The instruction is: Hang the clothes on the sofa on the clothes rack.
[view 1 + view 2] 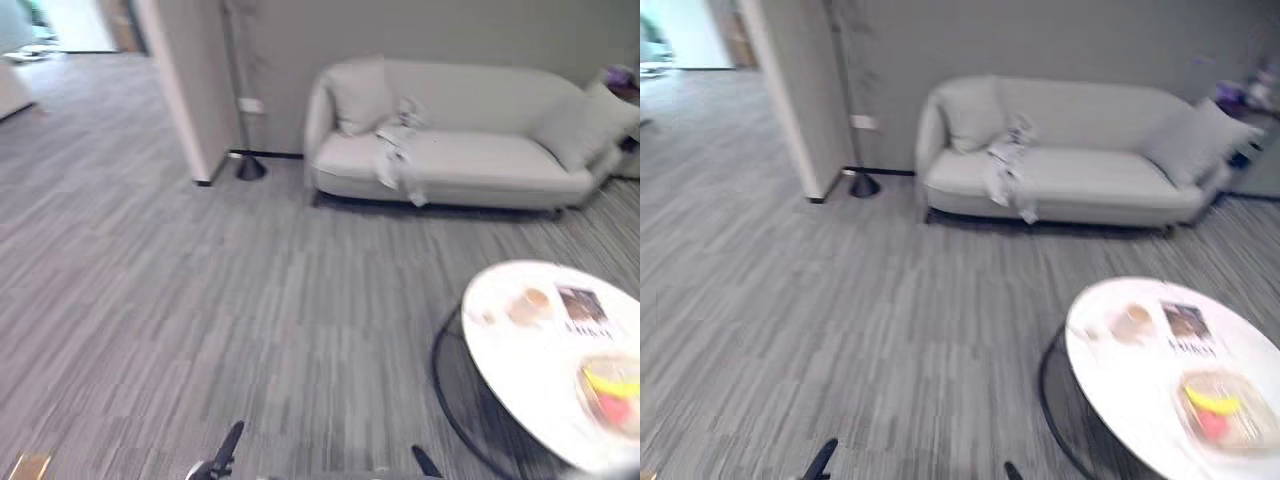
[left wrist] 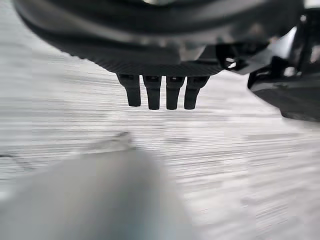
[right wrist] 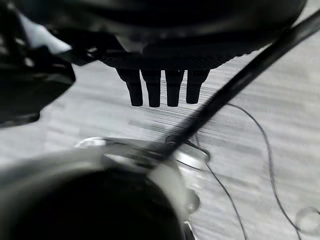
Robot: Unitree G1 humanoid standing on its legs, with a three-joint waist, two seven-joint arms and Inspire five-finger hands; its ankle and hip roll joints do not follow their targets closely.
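Both the left hand (image 2: 160,62) and the right hand (image 3: 165,56) have straight fingers (image 2: 153,95) over the floor (image 2: 235,165) and hold nothing. The clothes (image 1: 398,152) lie on the sofa (image 1: 500,165).

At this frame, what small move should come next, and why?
Probably step forward toward the sofa: the clothes lie draped over its seat across the floor, and the left hand and right hand hang open, holding nothing. Keep left of the round table.
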